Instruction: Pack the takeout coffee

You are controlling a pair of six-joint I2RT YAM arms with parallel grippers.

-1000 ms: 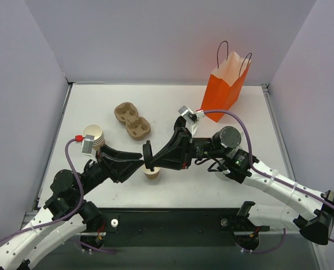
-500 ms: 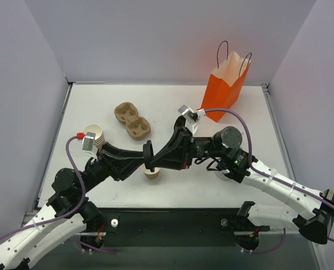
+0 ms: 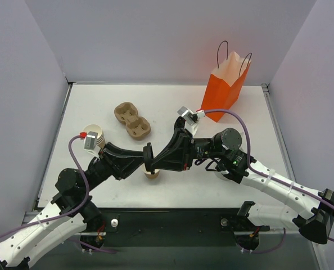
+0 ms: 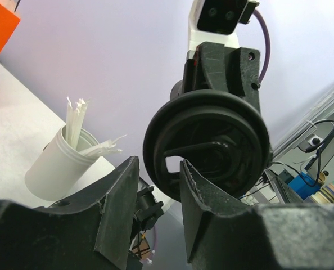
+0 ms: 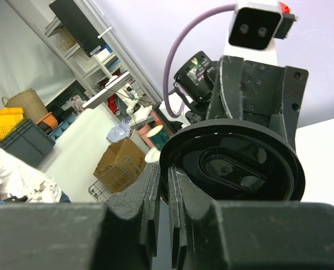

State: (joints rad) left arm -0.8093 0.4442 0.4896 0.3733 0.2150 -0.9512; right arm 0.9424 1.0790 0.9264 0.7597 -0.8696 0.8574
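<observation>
R claw (image 5: pixel 168 177) pinches black lid (image 5: pixel 234 163) rim, over cup (image 3: pixel 152 175); L claw (image 4: pixel 158 166) spread, flanking lid; cup well off table (image 3: pixel 99 101) edges.

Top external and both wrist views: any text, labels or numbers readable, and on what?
None readable in any view.
orange bag: plain, no print visible.
black lid: moulded shapes only, no legible letters.
cardboard box and the room clutter around it: too small and blurred.
</observation>
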